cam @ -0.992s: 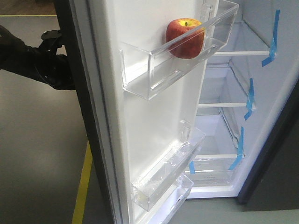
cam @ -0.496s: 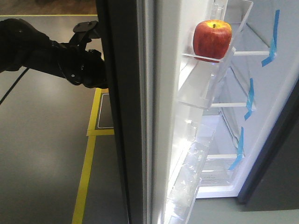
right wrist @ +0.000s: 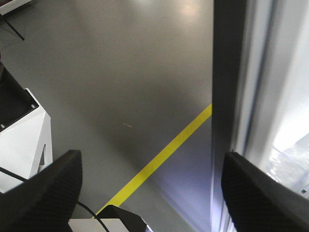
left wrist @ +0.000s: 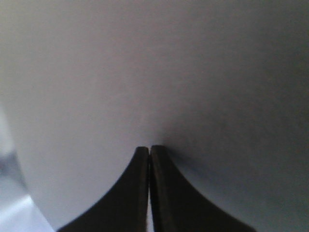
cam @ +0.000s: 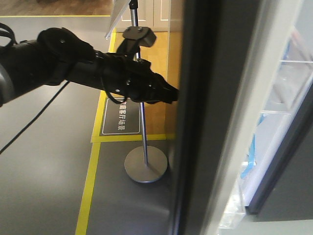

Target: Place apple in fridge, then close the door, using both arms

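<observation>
The door [cam: 215, 98] stands nearly edge-on in the front view, its dark grey outside facing left. My left gripper [cam: 172, 95], on a black arm, presses against that outside face. In the left wrist view, my left gripper [left wrist: 148, 148] is shut with nothing in it, its tips touching the flat grey door [left wrist: 159, 67]. A strip of the fridge's [cam: 288, 88] white interior with blue tape [cam: 251, 147] shows on the right. The apple is hidden behind the door. My right gripper [right wrist: 150, 155] hangs open over the floor, next to the door's edge [right wrist: 227, 72].
A metal stand with a round base [cam: 145, 166] rises just left of the door, behind my left arm. A yellow floor line [cam: 88, 191] and a floor sign [cam: 120, 117] lie below. The robot's white base [right wrist: 24, 140] shows at lower left.
The door has swung much further towards shut, taking the apple and its clear bin out of sight. My left arm has moved right, following the door's outside face.
</observation>
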